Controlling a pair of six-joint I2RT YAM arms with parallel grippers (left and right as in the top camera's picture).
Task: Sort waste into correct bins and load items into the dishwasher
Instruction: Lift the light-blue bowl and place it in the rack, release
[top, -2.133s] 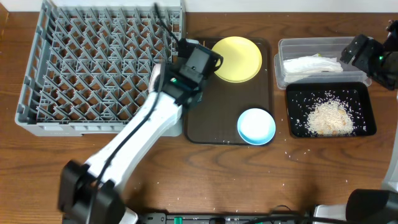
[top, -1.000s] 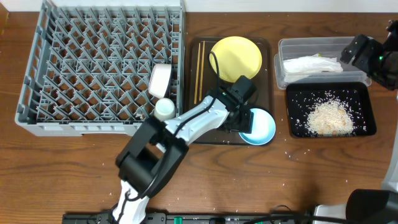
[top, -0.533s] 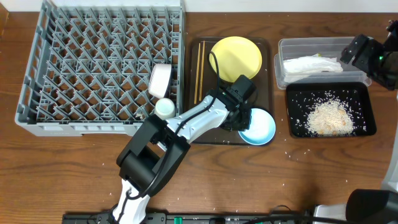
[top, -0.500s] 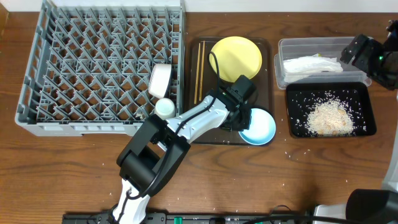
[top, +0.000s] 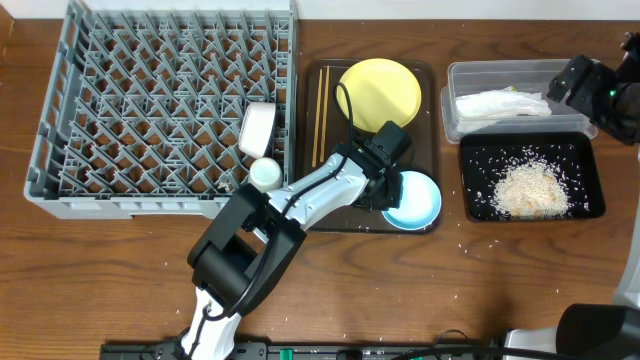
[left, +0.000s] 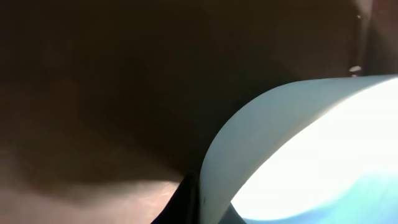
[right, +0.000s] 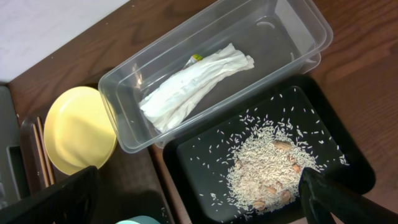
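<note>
From above, the rack (top: 165, 105) fills the left of the table (top: 90, 280), with the white bowl (top: 257, 128) on edge among its pegs near the right wall and the cup (top: 265, 174) just below it. Beside the rack lies the brown tray (top: 320, 205), holding the chopsticks (top: 320, 115) along its left side, the plate (top: 385, 90) at the far end and the blue bowl (top: 422, 205) at the near right corner. The left gripper (top: 385, 185) sits over that bowl's left rim. To the right, the tub (top: 505, 70) holds the napkin (top: 500, 103), and the black tray (top: 590, 170) touching it holds a heap of rice (top: 530, 188); a few grains lie on the wood nearby. The right gripper (top: 575, 85) hangs over the tub's right end. The left wrist view is filled by the blue bowl's pale rim against the dark brown tray; whether the jaws pinch the rim cannot be told. In the right wrist view the fingers (right: 56, 199) stand wide apart, grasping nothing, above the tub and the black tray, and a yellow-green wrapper (right: 196, 58) peeks out at the napkin's end.
</note>
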